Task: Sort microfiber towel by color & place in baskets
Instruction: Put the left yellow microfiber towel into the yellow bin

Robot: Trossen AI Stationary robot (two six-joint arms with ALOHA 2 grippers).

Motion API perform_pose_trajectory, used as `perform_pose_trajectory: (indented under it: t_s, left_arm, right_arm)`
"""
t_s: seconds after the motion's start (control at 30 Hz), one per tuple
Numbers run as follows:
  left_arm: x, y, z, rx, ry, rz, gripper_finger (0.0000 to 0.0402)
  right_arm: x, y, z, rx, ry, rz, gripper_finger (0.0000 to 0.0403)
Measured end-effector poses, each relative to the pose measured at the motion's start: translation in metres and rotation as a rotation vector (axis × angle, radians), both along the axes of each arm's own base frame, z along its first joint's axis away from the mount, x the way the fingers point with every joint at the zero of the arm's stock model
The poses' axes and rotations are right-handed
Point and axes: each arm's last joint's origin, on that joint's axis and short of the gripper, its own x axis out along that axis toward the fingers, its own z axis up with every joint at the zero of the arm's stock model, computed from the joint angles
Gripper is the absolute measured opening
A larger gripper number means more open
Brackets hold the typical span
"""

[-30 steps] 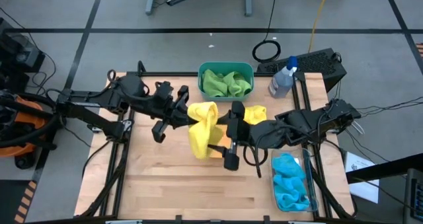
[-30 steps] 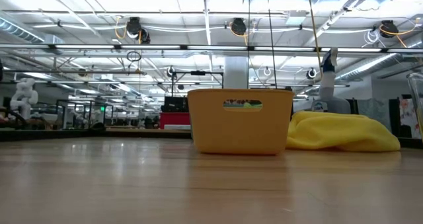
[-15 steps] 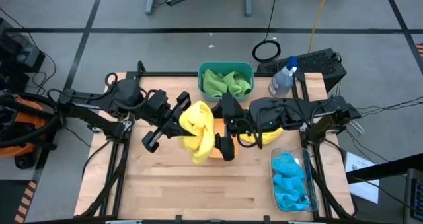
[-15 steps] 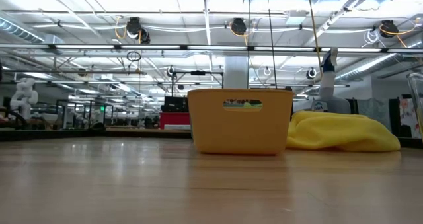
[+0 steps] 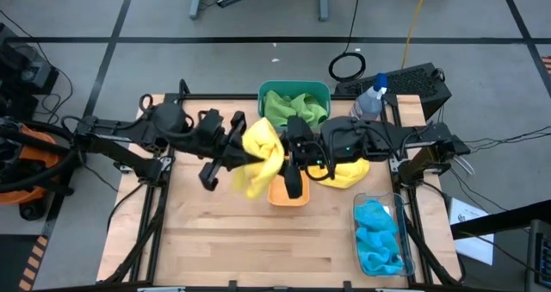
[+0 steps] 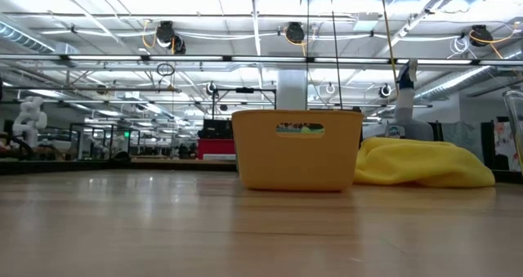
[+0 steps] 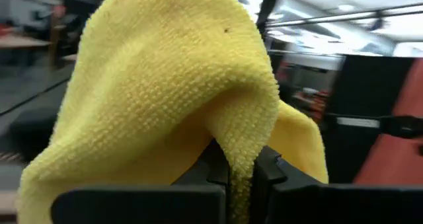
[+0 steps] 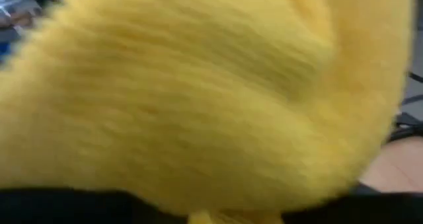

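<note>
Now right pincer [image 5: 293, 154] reaching held yellow towel [image 5: 261, 152]

The room was a big open workshop with a grey floor [image 5: 258, 16] marked by dark tape lines. The wooden table [image 5: 224, 240] sat on a black frame. Past the table's far edge, a coiled black cable [image 5: 348, 66] lay on the floor next to a dark box [image 5: 413, 83]. From table level, the ceiling [image 6: 245, 32] was all white beams, pipes and hanging lights, with racks and benches farther back.
</note>
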Motion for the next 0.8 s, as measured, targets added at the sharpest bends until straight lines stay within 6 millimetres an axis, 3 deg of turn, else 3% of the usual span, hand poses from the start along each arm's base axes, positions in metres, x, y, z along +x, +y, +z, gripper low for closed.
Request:
perform_pose_trajectory:
  t_s: [0.13, 0.2, 0.47, 0.63, 0.8]
  left_arm:
    - [-0.004, 0.003, -0.003, -0.033, 0.068, 0.088, 0.0048]
    - [-0.008, 0.004, -0.004, -0.051, 0.098, 0.103, 0.0074]
    - [-0.034, 0.009, -0.001, -0.065, 0.187, 0.117, 0.0167]
    - [-0.058, 0.016, -0.002, -0.053, 0.272, 0.201, 0.0182]
    - [-0.080, 0.023, -0.013, -0.011, 0.417, 0.329, 0.0182]
  right_arm:
    - [0.001, -0.008, -0.004, -0.002, 0.038, -0.026, 0.0046]
    - [0.001, -0.013, -0.005, -0.006, 0.058, -0.039, 0.0015]
    - [-0.013, -0.033, -0.002, -0.035, 0.121, -0.061, 0.0006]
    - [-0.038, -0.045, 0.010, -0.043, 0.146, -0.080, 0.0005]
    - [-0.054, -0.049, -0.002, -0.010, 0.324, -0.104, 0.0003]
